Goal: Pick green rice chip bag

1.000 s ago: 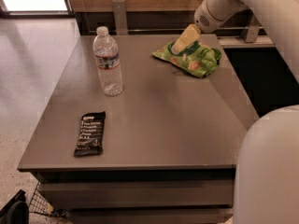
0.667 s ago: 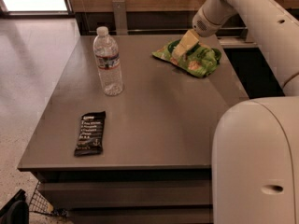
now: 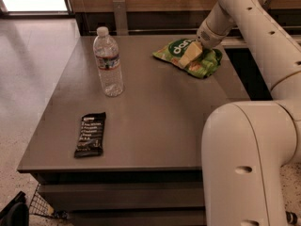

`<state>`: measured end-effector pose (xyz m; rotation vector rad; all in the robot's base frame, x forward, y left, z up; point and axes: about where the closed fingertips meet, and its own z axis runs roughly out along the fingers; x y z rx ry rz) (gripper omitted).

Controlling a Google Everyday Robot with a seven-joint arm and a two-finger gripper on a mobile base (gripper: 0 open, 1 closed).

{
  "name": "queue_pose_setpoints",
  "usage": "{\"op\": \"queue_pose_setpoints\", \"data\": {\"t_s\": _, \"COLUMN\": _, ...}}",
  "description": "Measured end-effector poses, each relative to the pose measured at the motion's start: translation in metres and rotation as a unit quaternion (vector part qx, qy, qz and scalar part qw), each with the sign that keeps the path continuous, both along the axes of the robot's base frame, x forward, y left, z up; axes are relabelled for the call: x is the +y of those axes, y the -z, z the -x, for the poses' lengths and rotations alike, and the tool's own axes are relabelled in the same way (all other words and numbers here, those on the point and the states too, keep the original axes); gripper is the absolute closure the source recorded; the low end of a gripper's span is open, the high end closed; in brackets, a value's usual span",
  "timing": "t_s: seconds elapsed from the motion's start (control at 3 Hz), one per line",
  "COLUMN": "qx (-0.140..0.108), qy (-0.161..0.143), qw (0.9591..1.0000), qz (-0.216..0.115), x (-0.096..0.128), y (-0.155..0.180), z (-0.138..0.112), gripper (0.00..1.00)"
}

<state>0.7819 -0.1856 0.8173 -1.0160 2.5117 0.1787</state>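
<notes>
While your hand (image 3: 190,54), grip impossible to tell, meets the upper-right green rice chip bag (image 3: 175,48), pinch a fold: it looks light, crinkly and slippery.

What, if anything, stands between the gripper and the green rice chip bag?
Nothing visible. The gripper is right on top of the green rice chip bag near the far edge of the table. The water bottle and black snack bar wrapper sit well off to one side.
</notes>
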Motion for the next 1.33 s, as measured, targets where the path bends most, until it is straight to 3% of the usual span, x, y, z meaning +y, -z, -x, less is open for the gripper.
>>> {"op": "queue_pose_setpoints", "data": {"t_s": 0.33, "qx": 0.004, "qy": -0.001, "qw": 1.0000, "qz": -0.002, "x": 0.0011, "y": 0.0029, "z": -0.0005, "gripper": 0.55}}
{"op": "queue_pose_setpoints", "data": {"t_s": 1.0, "qx": 0.004, "qy": -0.001, "qw": 1.0000, "qz": -0.002, "x": 0.0012, "y": -0.0043, "z": -0.0004, "gripper": 1.00}}
{"op": "queue_pose_setpoints", "data": {"t_s": 1.33, "qx": 0.004, "qy": -0.001, "qw": 1.0000, "qz": -0.002, "x": 0.0013, "y": -0.0053, "z": -0.0004, "gripper": 1.00}}
